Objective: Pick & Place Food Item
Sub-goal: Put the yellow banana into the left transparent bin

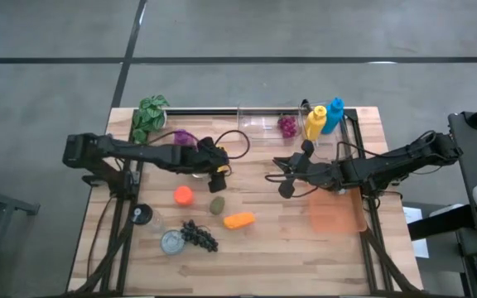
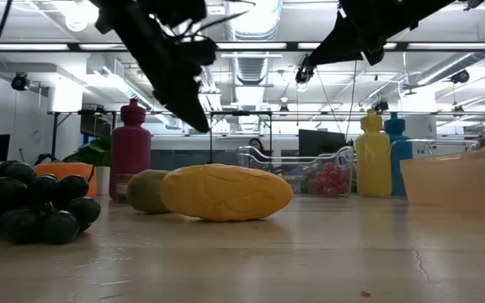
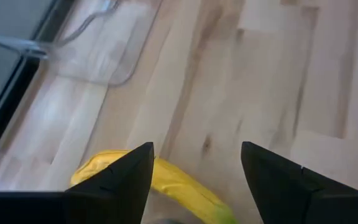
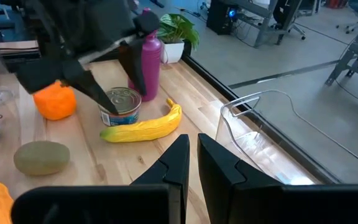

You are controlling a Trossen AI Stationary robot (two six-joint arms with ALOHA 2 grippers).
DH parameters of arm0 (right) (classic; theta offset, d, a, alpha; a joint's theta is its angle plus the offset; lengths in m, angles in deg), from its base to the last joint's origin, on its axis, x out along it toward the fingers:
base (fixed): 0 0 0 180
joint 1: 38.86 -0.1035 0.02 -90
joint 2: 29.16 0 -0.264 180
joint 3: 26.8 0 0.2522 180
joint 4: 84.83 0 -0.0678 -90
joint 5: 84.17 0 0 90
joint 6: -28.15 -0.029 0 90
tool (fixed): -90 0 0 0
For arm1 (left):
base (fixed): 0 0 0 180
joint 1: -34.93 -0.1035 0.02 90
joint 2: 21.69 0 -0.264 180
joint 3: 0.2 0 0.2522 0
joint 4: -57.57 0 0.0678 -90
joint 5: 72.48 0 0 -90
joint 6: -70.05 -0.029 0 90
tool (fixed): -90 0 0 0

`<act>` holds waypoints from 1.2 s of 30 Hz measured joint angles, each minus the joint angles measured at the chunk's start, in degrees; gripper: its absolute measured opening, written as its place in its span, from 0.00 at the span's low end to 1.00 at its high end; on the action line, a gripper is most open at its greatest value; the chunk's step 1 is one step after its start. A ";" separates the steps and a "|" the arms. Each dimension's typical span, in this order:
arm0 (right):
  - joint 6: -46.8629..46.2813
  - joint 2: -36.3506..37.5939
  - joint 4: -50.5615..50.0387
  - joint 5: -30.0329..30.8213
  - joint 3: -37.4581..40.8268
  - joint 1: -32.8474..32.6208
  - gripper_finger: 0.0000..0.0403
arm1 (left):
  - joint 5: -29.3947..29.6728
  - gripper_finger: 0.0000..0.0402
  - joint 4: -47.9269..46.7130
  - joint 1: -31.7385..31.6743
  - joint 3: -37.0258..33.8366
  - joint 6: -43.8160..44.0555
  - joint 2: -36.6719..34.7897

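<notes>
A yellow banana point(image 4: 143, 127) lies flat on the wooden table beside an upright tin can point(image 4: 123, 106) and a purple bottle point(image 4: 148, 57). My left gripper point(image 1: 219, 179) hangs open well above the table, the banana under and beside its left finger, touching nothing. In the right wrist view it point(image 4: 122, 94) stands over the can and banana. My right gripper point(image 1: 283, 180) is shut and empty point(image 4: 193, 157), raised over the table's middle and pointing toward the banana. In the high view the left arm hides most of the banana.
An orange point(image 1: 184, 195), a kiwi point(image 1: 218, 204), an orange-yellow fruit point(image 1: 238, 220), dark grapes point(image 1: 199, 236) and a second tin point(image 1: 172, 242) lie nearer. A clear container point(image 1: 265, 120), red grapes point(image 1: 288, 126), yellow point(image 1: 315, 122) and blue point(image 1: 334, 116) bottles and a plant point(image 1: 150, 117) line the far edge. An orange tray point(image 1: 335, 215) sits on the right.
</notes>
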 joint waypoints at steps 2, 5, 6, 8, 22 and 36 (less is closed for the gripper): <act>0.00 0.00 -0.01 0.00 0.00 0.00 0.07 | -0.01 0.59 -1.62 -0.78 1.43 1.31 1.81; 0.24 0.00 -0.01 0.00 0.00 0.00 0.07 | -0.01 0.57 -2.43 -2.30 3.23 3.43 3.87; 0.24 0.00 -0.06 0.00 0.00 0.00 0.07 | -0.01 0.57 -2.56 -2.87 3.60 4.52 4.40; 0.36 0.00 -0.09 -0.01 0.00 0.00 0.07 | -0.01 0.56 -2.51 -4.11 4.07 6.50 5.10; 0.44 -0.02 -0.34 -0.02 0.11 0.00 0.07 | -0.03 0.52 -2.89 -7.85 3.84 13.95 5.48; 1.49 -0.02 -0.32 -0.02 0.11 0.00 0.07 | -0.04 0.49 -0.06 -7.96 -0.32 19.52 5.53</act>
